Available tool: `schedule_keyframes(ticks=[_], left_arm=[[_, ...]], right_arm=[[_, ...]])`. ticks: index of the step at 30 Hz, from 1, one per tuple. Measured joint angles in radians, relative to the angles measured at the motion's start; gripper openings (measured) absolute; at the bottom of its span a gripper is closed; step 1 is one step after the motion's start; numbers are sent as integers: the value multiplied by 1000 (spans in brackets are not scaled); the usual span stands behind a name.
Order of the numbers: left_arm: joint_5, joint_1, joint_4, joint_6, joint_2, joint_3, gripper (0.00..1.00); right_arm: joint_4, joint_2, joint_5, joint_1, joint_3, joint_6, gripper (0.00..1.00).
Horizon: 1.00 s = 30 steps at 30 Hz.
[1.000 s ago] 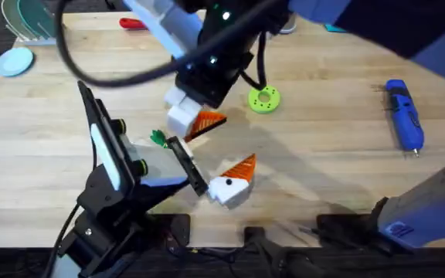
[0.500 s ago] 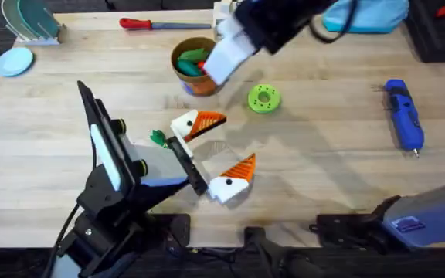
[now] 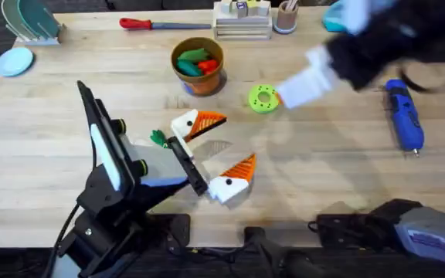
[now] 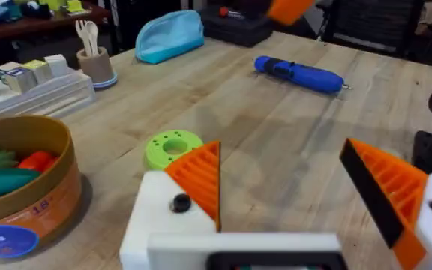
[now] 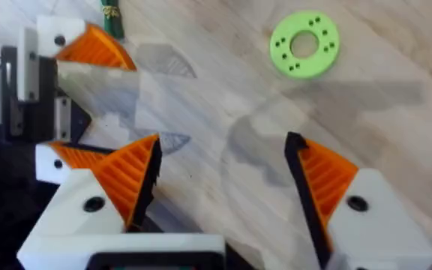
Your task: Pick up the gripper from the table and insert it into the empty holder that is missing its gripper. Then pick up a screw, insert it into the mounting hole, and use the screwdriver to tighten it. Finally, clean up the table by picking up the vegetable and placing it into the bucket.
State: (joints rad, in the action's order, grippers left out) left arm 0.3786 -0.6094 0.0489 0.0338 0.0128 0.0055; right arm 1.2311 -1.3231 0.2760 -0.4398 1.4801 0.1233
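My left gripper (image 3: pixel 235 140) hangs open above the table (image 3: pixel 331 177), both white fingers carrying orange pads (image 4: pixel 199 180). My right gripper (image 5: pixel 223 142) hangs open above the table, a blur right of the green disc (image 3: pixel 263 99); both its pads (image 5: pixel 327 174) are in place. No loose orange gripper and no empty holder are in view. The blue screwdriver (image 3: pixel 404 114) lies at the right. The small dark green vegetable (image 3: pixel 158 138) sits beside the left gripper's far finger. At the back, the orange-brown bucket (image 3: pixel 198 77) holds green and red pieces.
A red-handled tool (image 3: pixel 153 24) lies along the back edge. Small boxes and a cup (image 3: pixel 286 17) stand at the back, with a blue pouch (image 4: pixel 167 34) beside them. A light blue disc (image 3: pixel 14 61) sits at the far left.
The right arm swung from over the left gripper to the back of the table, then rightward toward the screwdriver. The left arm and the table's things stayed put.
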Motion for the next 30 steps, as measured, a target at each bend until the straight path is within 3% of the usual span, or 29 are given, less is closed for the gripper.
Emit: schedule_keyframes(ticks=[6,12,19,30], left_arm=[[0,0,0,0,0,0,993],[0,0,0,0,0,0,993],[0,0,0,0,0,0,993],[0,0,0,0,0,0,993]], right_arm=[[-16,265,95,180,-212,23,993],[-80,450,301,314,-382,148,993],[-80,498,444,319,-505,375,993],[-79,496,579,319,-514,562,993]])
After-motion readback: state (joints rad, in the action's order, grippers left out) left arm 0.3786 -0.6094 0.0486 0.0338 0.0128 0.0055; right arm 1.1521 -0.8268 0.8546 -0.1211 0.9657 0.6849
